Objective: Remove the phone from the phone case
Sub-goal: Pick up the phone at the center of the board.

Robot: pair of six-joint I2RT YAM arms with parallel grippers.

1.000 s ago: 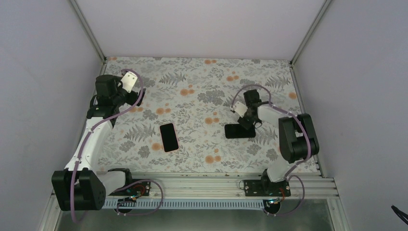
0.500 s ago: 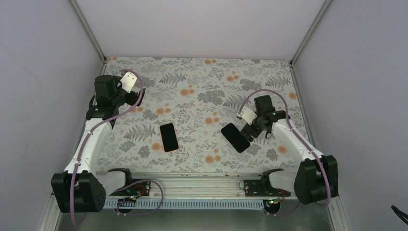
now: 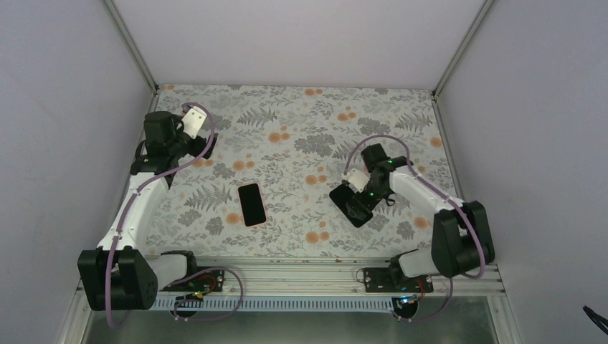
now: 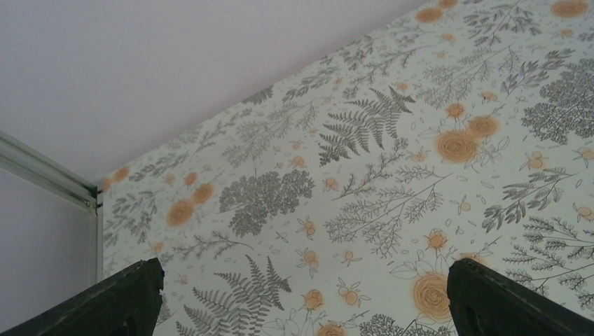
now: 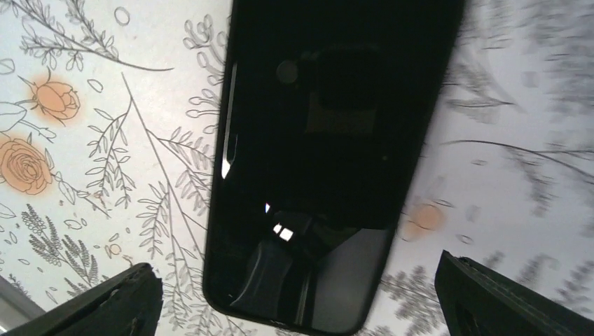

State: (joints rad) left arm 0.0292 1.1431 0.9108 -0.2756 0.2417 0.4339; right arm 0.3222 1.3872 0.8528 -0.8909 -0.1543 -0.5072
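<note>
Arms: two, bolted side by side at the near rail [image 3: 315, 266].
Hands: two, both released. The left hand [image 4: 305, 280] is spread wide with nothing between its fingers [image 4: 126, 301]. The right hand [image 5: 298, 269] is spread just as wide above the black phone [image 5: 336, 161], and bench pattern shows between each finger and the phone's sides.
Phones: two flat slabs on the bench [image 3: 301, 115]. The black phone lies right of centre, skewed, glossy face up (it mirrors the wrist camera). The pink-edged phone [image 3: 252, 204] lies left of centre, dark face up, its long side running near to far.
Case: I cannot tell whether the pink rim is a case, nor whether the black phone wears one.
Walls: three, the left wall [image 3: 64, 143], the back wall [image 3: 287, 43] and the right wall [image 3: 530, 143].
Edges: the left hand sits near the left wall, toward the far-left corner post [image 4: 42, 171]. Both phones lie well apart from every wall and from the rail.
Open room: printed bench lies bare between the two phones and across the far half; the pink-edged phone is well apart from both hands.
</note>
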